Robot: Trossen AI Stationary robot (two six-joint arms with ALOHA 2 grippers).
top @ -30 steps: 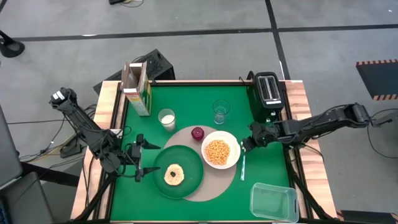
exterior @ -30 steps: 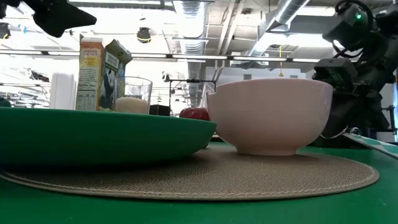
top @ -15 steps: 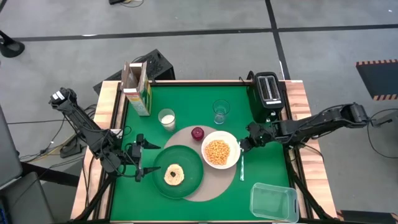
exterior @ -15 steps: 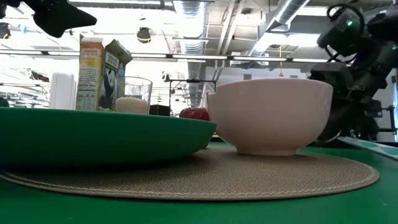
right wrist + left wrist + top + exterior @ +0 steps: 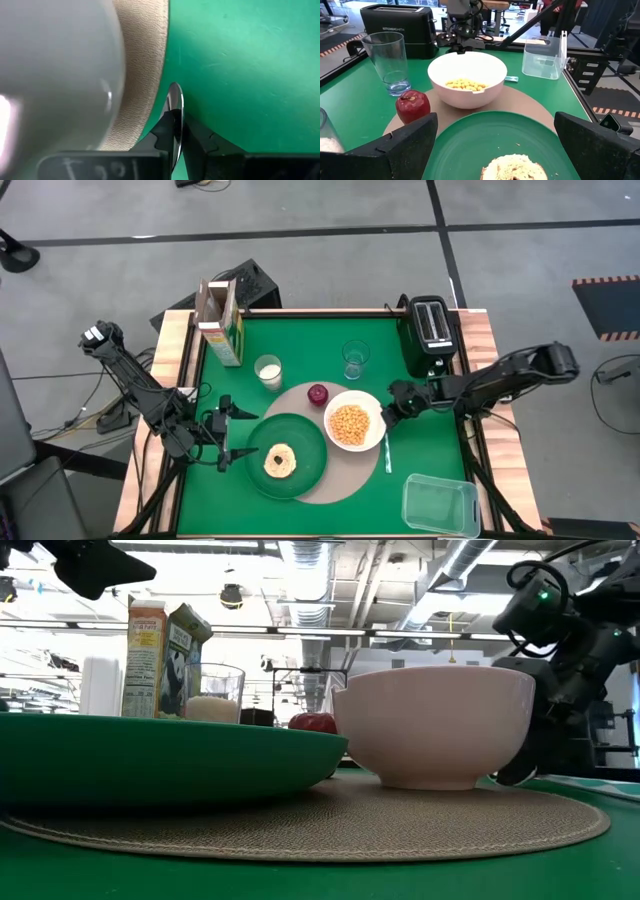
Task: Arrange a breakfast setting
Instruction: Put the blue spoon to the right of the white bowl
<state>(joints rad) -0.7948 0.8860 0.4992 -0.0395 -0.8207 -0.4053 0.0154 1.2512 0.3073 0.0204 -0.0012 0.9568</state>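
Observation:
A white bowl (image 5: 329, 416) of cereal and a dark-green plate (image 5: 306, 438) with a bagel sit on the round tan mat (image 5: 345, 475). A clear glass (image 5: 355, 358) stands behind them, and the cereal box (image 5: 220, 320) stands at the far left. My right gripper (image 5: 389, 414) is just right of the bowl, shut on the metal spoon (image 5: 387, 450). My left gripper (image 5: 230, 438) is open and empty at the plate's left edge. My right gripper pinches the spoon between its two fingers, close to one end (image 5: 175, 100), which sticks out past the fingertips and shows edge-on. The fingers slant down from the table's right. The rest of the spoon reaches toward the near edge, its other end (image 5: 511, 78) on the table.
A red apple (image 5: 318, 394) lies on the mat's far edge, with a glass of milk (image 5: 268, 370) behind it. A black toaster (image 5: 432, 330) stands at the far right and a clear plastic tub (image 5: 440, 505) at the near right corner.
My right gripper has gone a little toward the table's left, closer to the bowl, still shut on the spoon. The spoon has slid with it toward the mat's right edge.

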